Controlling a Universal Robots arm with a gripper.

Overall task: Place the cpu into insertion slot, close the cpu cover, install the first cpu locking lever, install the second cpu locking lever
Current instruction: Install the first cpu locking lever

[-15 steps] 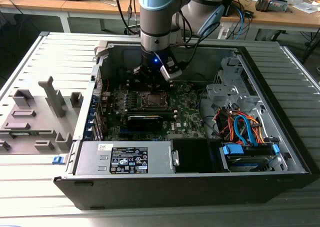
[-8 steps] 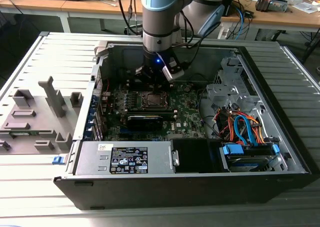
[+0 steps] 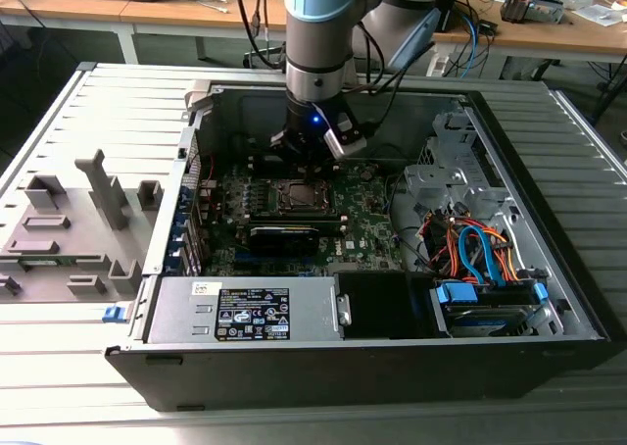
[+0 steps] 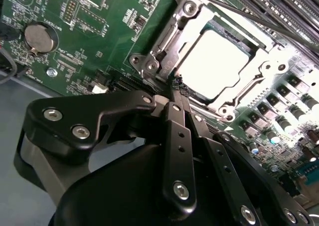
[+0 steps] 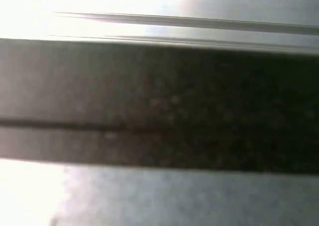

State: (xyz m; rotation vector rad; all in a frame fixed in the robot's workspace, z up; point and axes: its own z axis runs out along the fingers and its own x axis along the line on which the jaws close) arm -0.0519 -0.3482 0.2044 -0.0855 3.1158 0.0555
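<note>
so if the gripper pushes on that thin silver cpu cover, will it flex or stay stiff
Probably stiff enough, with slight spring: the cpu cover looks like thin stamped metal with a large cut-out around the cpu. It lies flat around the chip, apparently screwed at its corners, so it would likely pivot rather than slide. Its bare shiny metal may be slippery for the gripper fingertips.

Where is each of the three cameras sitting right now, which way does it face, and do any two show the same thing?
Exterior view: off the arm, raised, looking down into the open computer case; the arm descends to the insertion slot.
Second wrist view: rides on the arm, looks along the tool, fingertips together, at the cpu seated in the slot with the cpu cover down around it.
First wrist view: on the arm, facing a blurred dark band between pale ridged surfaces.
Shared: the exterior and second wrist views both show the socket and green motherboard.
</note>
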